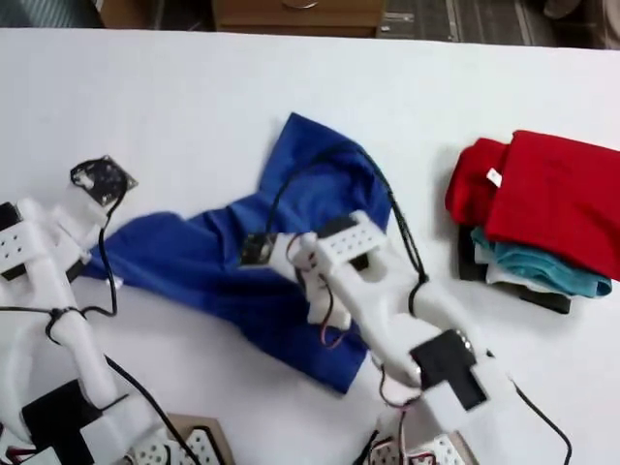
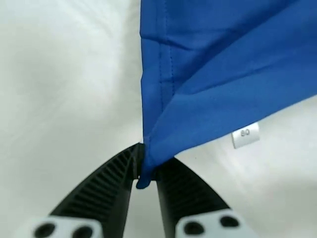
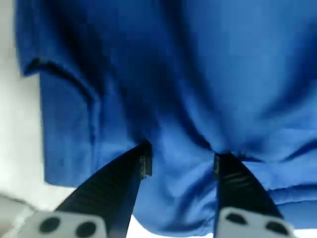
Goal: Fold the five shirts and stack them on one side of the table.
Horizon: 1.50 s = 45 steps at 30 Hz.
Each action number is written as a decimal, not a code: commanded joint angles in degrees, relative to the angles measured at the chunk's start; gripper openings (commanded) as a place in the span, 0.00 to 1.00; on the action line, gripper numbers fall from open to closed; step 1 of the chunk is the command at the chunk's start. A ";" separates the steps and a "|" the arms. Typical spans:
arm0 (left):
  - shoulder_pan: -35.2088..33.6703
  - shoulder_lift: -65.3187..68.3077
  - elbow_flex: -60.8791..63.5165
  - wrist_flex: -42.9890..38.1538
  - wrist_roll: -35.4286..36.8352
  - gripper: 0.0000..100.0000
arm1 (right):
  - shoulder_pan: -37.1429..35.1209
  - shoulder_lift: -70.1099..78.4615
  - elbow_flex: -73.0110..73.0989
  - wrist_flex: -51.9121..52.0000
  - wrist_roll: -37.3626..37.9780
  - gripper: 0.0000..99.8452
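A blue shirt (image 1: 242, 262) lies crumpled across the middle of the white table (image 1: 291, 87). My left gripper (image 2: 146, 166) is shut on a corner of the blue shirt (image 2: 223, 64), at the shirt's left end in the high view, where that gripper (image 1: 97, 254) sits. My right gripper (image 3: 181, 161) stands open over the blue shirt (image 3: 198, 74), its black fingers (image 3: 124, 178) resting on the cloth near the shirt's middle, where the high view shows it (image 1: 300, 254). A stack of folded shirts (image 1: 542, 218), red on top, lies at the right.
A white size tag (image 2: 245, 135) hangs from the shirt's edge near my left gripper. Black cables (image 1: 397, 223) arch over the shirt from the right arm. The table's far half is bare white. A wooden cabinet (image 1: 295, 15) stands beyond the far edge.
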 commanded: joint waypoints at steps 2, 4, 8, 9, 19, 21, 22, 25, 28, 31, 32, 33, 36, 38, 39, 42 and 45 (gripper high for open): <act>-0.70 -3.08 -2.24 0.79 -0.09 0.02 | 7.43 6.29 -15.03 -2.24 -0.26 0.23; -0.70 -3.08 -2.15 0.79 -0.09 0.02 | 9.45 9.54 -22.15 -2.42 -0.26 0.23; -0.70 -3.08 -2.15 0.79 -0.09 0.02 | 11.30 17.19 -35.96 -1.98 -0.09 0.23; -0.70 -3.08 -2.15 0.79 -0.09 0.02 | 11.30 19.03 -38.95 -1.54 -0.09 0.23; -0.44 -2.99 -2.15 0.44 -0.09 0.02 | 6.81 24.92 -61.01 22.46 0.09 0.23; -0.44 -2.99 -2.15 0.35 -0.09 0.02 | 6.73 24.84 -63.03 26.51 0.18 0.23; -0.44 -2.99 -2.15 0.35 -0.09 0.02 | 6.99 24.48 -63.38 27.65 0.18 0.23; -0.44 -2.99 -2.15 0.35 -0.09 0.02 | 6.99 20.53 -60.92 28.00 0.18 0.23; -0.44 -2.99 -2.24 0.26 -0.09 0.02 | 4.53 14.64 -53.27 28.09 0.26 0.23; -0.44 -2.99 -2.24 0.26 -0.09 0.02 | 1.19 6.90 -41.58 27.65 1.23 0.23; -0.44 -2.99 -2.24 0.26 -0.09 0.02 | 0.31 4.26 -37.45 26.95 2.20 0.23; -0.44 -2.99 -2.24 0.26 -0.09 0.02 | -0.31 1.71 -33.32 25.54 2.46 0.23; -0.44 -2.99 -2.24 0.26 -0.09 0.02 | -0.66 -4.26 -22.51 20.26 2.46 0.23; -0.44 -2.99 -2.24 0.35 -0.09 0.02 | -0.22 -5.58 -17.14 17.10 2.46 0.23; -0.44 -2.99 -2.24 0.44 -0.09 0.02 | 0.31 -5.67 -15.21 15.96 2.46 0.23; -0.44 -2.99 -2.15 0.70 -0.09 0.02 | 3.65 -5.58 -11.60 10.86 2.46 0.23; -0.44 -2.99 -2.15 0.70 -0.09 0.02 | 7.87 -5.14 -10.81 5.67 2.46 0.23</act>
